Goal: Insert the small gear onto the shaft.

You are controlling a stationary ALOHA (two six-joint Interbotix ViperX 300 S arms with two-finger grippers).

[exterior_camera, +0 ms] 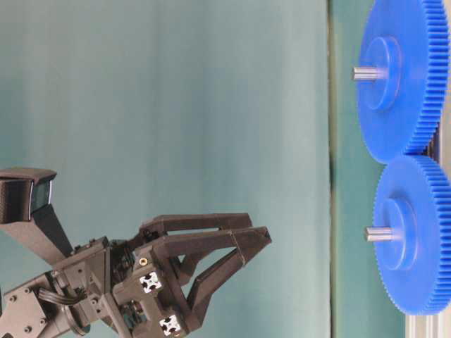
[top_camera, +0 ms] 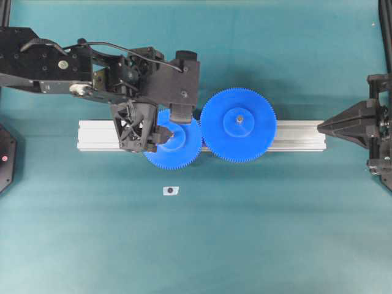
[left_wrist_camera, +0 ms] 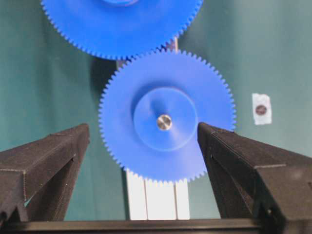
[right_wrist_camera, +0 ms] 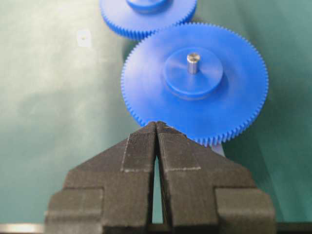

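The small gear (left_wrist_camera: 166,116) sits seated on its shaft (left_wrist_camera: 164,122), meshed with the larger gear (top_camera: 238,125); the left gripper (left_wrist_camera: 144,146) hangs spread well above it, the right gripper (right_wrist_camera: 157,127) pressed together.

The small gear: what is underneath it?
The small gear sits on a silver rail, its hub threaded on the shaft. How the shaft joins the rail is covered.

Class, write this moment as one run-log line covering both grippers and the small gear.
left gripper: open, above small gear | small gear: seated on shaft, meshing large gear | right gripper: shut, empty
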